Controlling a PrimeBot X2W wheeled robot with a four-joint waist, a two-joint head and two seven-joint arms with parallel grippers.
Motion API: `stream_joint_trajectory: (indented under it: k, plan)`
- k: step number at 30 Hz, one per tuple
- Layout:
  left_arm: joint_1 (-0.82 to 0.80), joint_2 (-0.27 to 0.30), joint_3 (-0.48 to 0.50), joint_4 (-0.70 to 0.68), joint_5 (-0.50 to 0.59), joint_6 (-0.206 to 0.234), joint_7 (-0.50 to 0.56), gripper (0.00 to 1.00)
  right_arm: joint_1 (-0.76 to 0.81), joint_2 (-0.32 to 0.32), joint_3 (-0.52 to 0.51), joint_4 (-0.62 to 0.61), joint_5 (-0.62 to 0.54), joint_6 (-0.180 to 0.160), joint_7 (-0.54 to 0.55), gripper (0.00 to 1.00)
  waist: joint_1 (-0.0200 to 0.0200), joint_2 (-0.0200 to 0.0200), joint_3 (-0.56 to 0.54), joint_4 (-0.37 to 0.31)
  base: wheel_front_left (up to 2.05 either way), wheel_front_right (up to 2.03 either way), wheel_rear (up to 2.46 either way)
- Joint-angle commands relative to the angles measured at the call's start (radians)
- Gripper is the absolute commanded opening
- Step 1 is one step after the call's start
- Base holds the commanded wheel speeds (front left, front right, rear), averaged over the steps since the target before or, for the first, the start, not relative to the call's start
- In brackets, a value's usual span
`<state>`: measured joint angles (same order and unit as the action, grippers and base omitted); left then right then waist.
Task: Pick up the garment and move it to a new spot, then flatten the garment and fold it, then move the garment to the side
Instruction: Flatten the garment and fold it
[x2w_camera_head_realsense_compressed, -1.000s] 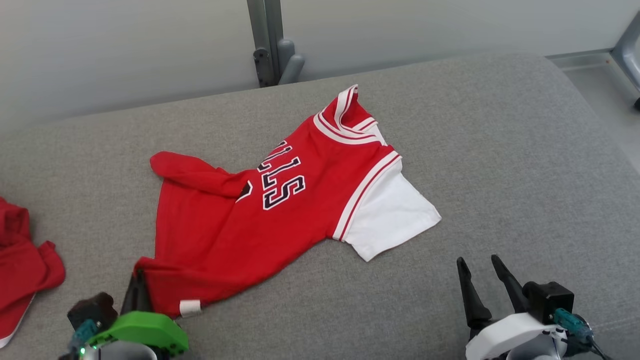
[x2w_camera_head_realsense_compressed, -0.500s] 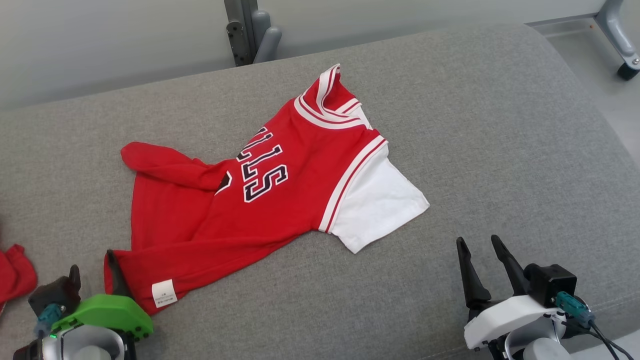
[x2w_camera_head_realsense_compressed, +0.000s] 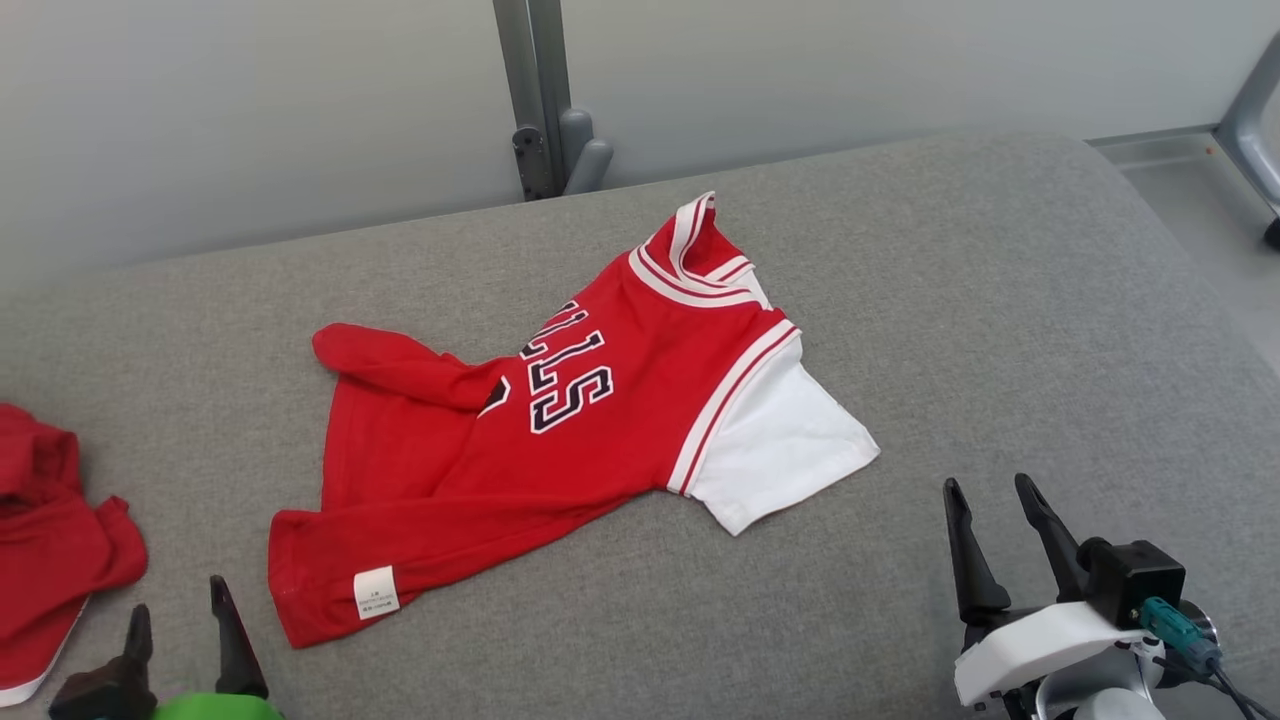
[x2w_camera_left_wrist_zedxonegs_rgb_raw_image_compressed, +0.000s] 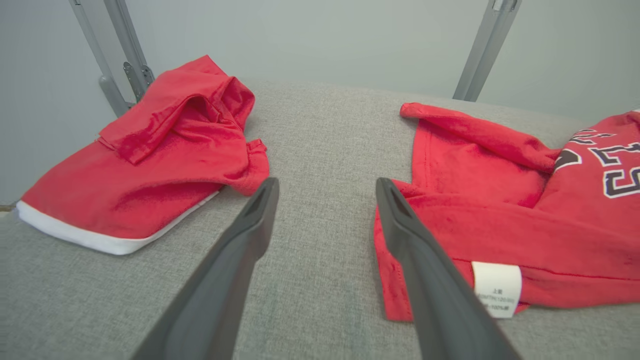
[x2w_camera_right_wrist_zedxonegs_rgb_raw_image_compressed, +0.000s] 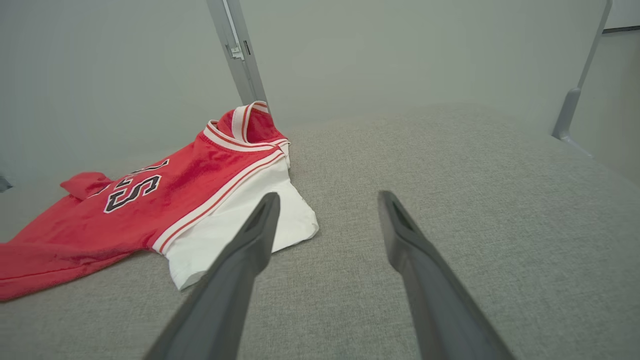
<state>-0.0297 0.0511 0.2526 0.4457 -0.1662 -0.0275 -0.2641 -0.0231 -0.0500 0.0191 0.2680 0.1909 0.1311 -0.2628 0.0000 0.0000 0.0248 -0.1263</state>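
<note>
1. The garment (x2w_camera_head_realsense_compressed: 560, 420), a red jersey with 1 white sleeve (x2w_camera_head_realsense_compressed: 780, 440), lies rumpled near the middle of the grey cushion (x2w_camera_head_realsense_compressed: 1000, 330).
2. A second red garment (x2w_camera_head_realsense_compressed: 50, 540) lies bunched at the cushion's left edge, apart from the jersey. A metal post (x2w_camera_head_realsense_compressed: 535, 100) stands behind.
3. The left gripper (x2w_camera_head_realsense_compressed: 178, 596) is empty, its fingers spread, near the jersey's hem corner and its white label (x2w_camera_head_realsense_compressed: 376, 592).
4. The right gripper (x2w_camera_head_realsense_compressed: 987, 483) is empty, its fingers spread, near the white sleeve.
5. The left wrist view shows the second garment's white hem band (x2w_camera_left_wrist_zedxonegs_rgb_raw_image_compressed: 100, 242). The right wrist view shows the jersey's striped collar (x2w_camera_right_wrist_zedxonegs_rgb_raw_image_compressed: 245, 122) standing up.
</note>
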Motion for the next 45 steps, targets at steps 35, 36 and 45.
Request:
stream_joint_trajectory:
  k: [35, 36, 45]
  plan:
    - [0.167, 0.001, -0.293, -0.087, -0.049, 0.016, 0.000, 1.00, 0.075, -0.002, 0.002, 0.027, -0.044, -0.001, -0.003, 1.00, 0.0000, 0.0000, -0.107, 0.115, 0.00, 0.00, 0.00]
    - [0.160, 0.001, -0.298, -0.083, -0.052, 0.016, 0.000, 1.00, 0.072, -0.002, 0.000, 0.028, -0.043, -0.001, -0.003, 1.00, 0.0000, 0.0000, -0.099, 0.116, 0.00, 0.00, 0.00]
    - [0.086, 0.001, -0.310, -0.055, -0.077, 0.023, 0.000, 1.00, 0.027, -0.002, -0.003, 0.052, -0.031, -0.001, -0.003, 1.00, 0.0000, 0.0000, -0.006, 0.129, 0.00, 0.00, 0.00]
